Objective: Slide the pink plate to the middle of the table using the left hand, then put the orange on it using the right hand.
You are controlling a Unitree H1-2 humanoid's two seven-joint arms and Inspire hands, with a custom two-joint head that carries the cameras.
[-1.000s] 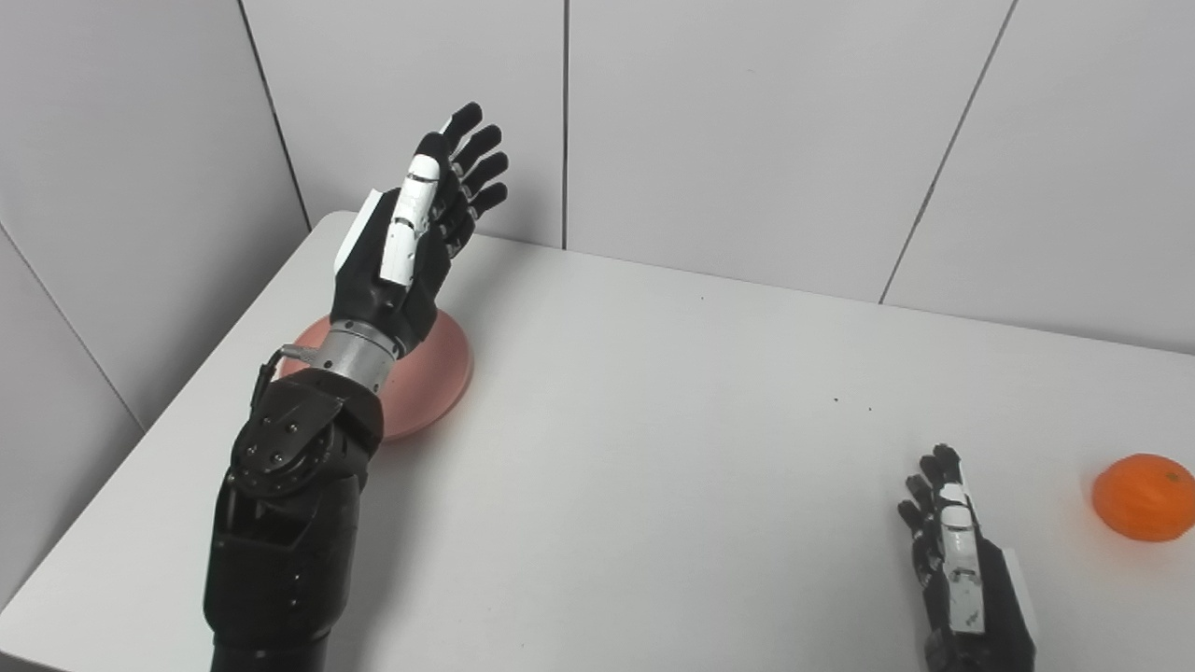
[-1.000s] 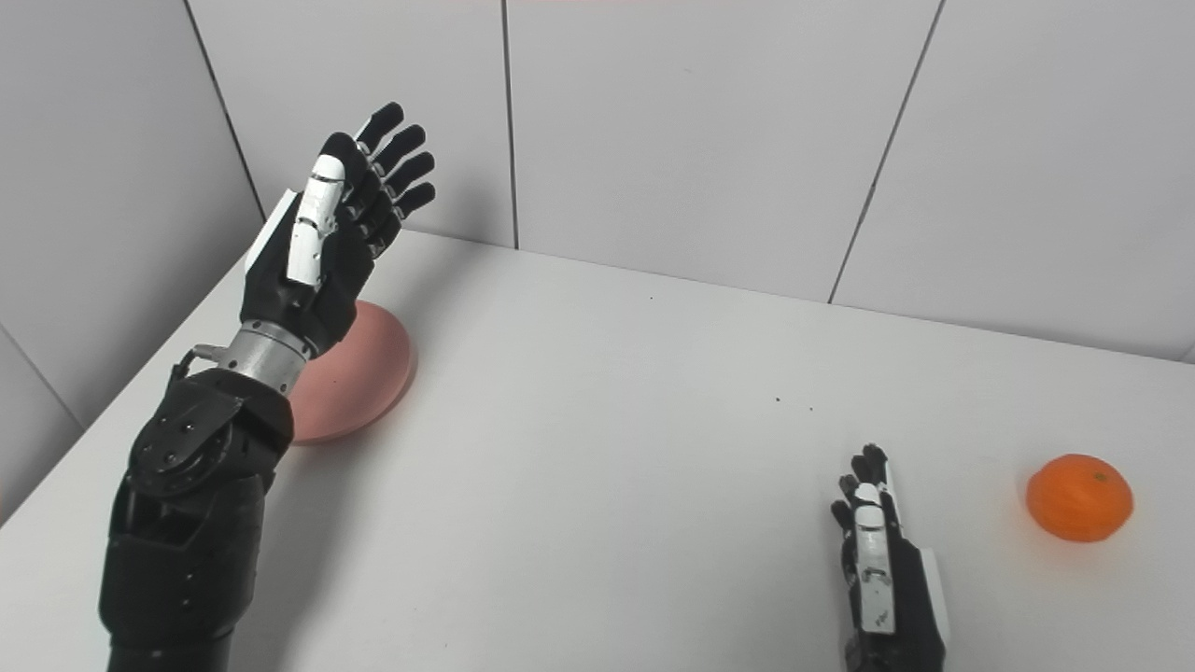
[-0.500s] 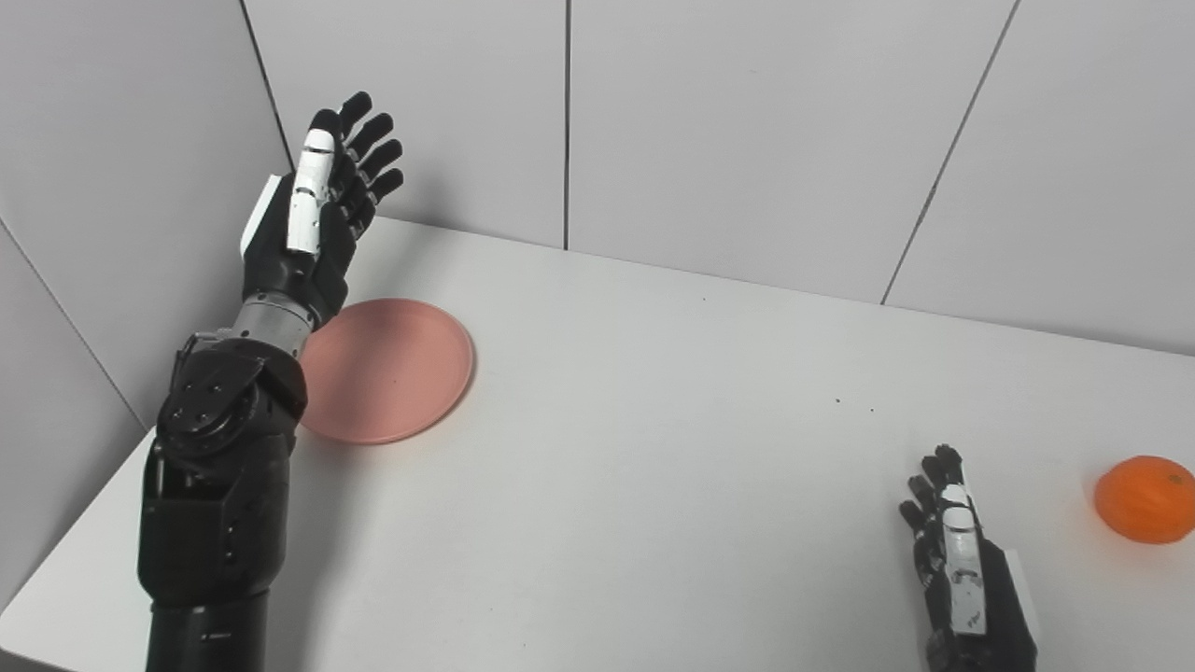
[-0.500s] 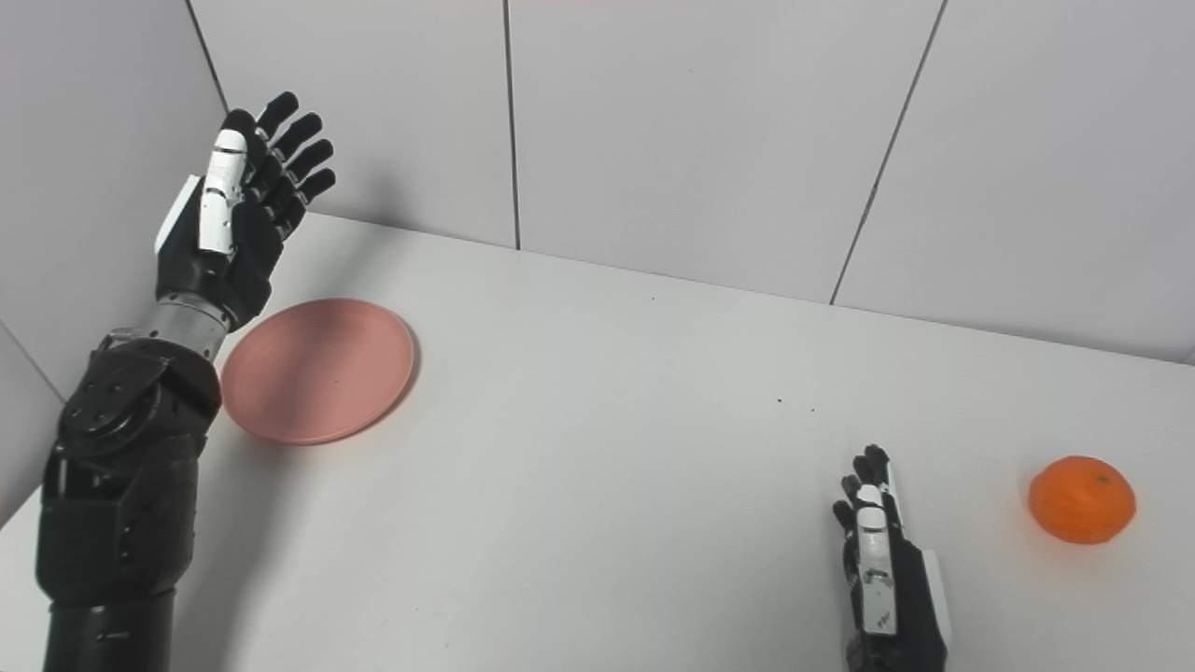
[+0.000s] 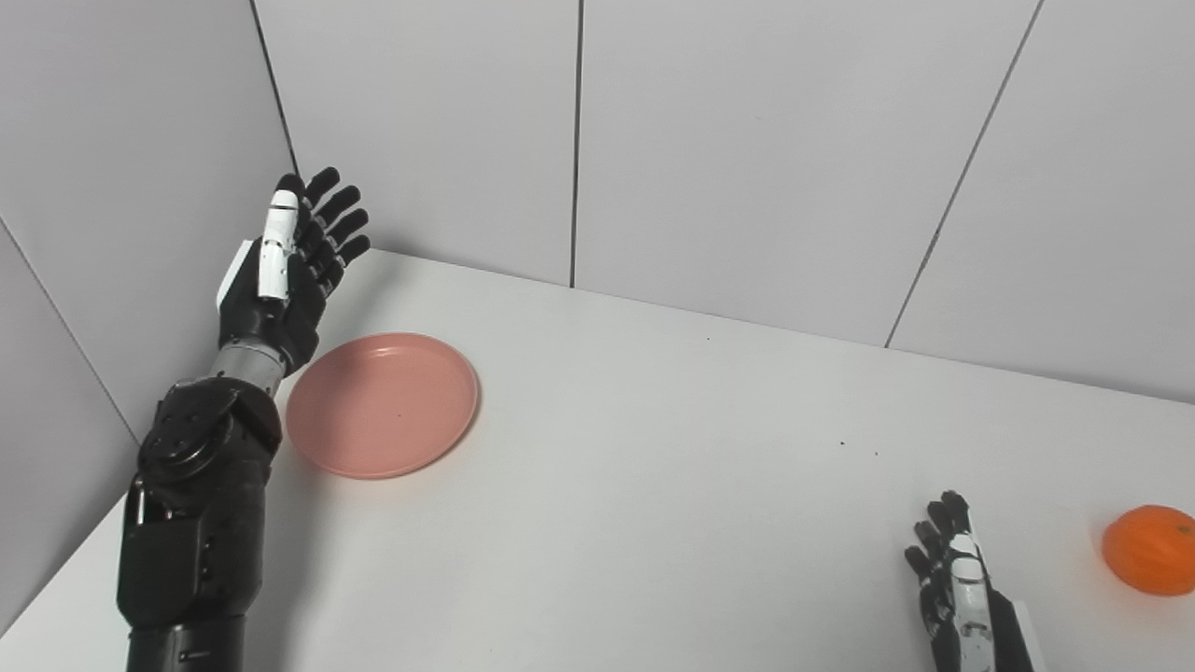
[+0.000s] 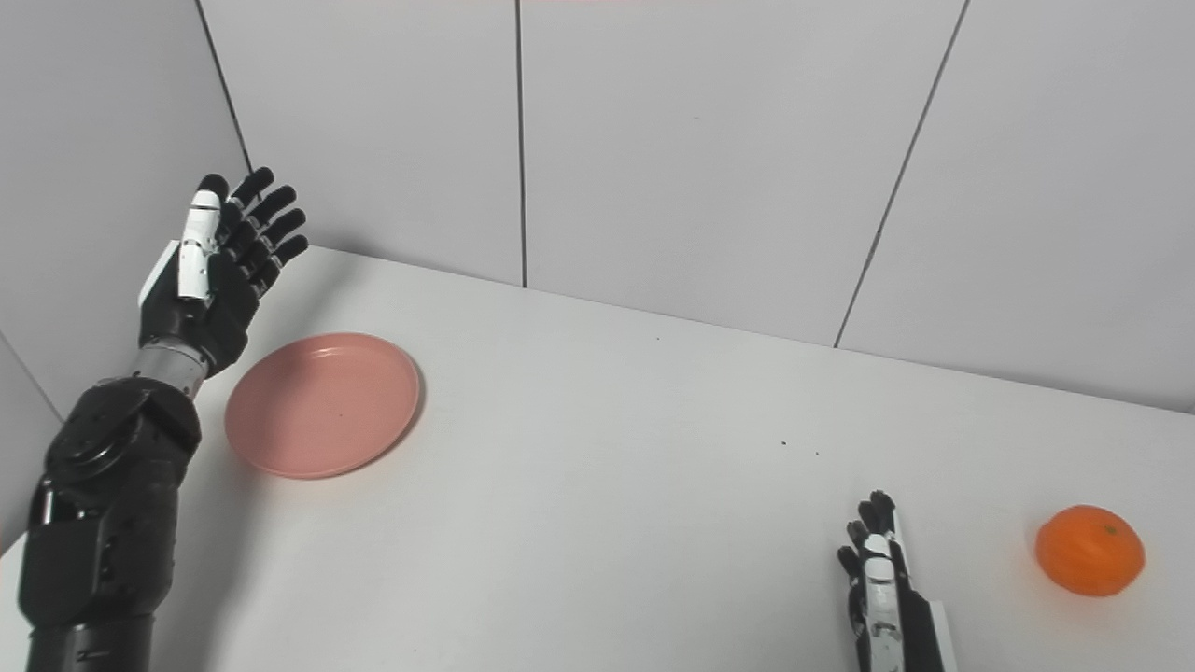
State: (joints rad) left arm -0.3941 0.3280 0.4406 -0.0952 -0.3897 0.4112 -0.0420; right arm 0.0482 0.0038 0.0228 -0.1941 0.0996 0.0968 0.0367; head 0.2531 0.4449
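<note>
Left hand (image 5: pixel 280 280) is swung out past plate (image 5: pixel 383 405), fingers spread, empty; plate's exposed, not yet slid. Right hand (image 6: pixel 882 607) is rested open.

A bare test space, most likely a lab: a plain white bench (image 5: pixel 653 523) set into a corner of grey wall panels (image 5: pixel 747 140) with dark seams, without household furnishings.

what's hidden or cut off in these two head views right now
- Right hand: the bottom edge cuts off its wrist and forearm in both views; the fingers and most of the hand show.
- Orange: the right edge of the left eye view clips its far side; the right eye view shows it whole.
- Pink plate: the left hand sits beside its left rim; contact cannot be judged.
</note>
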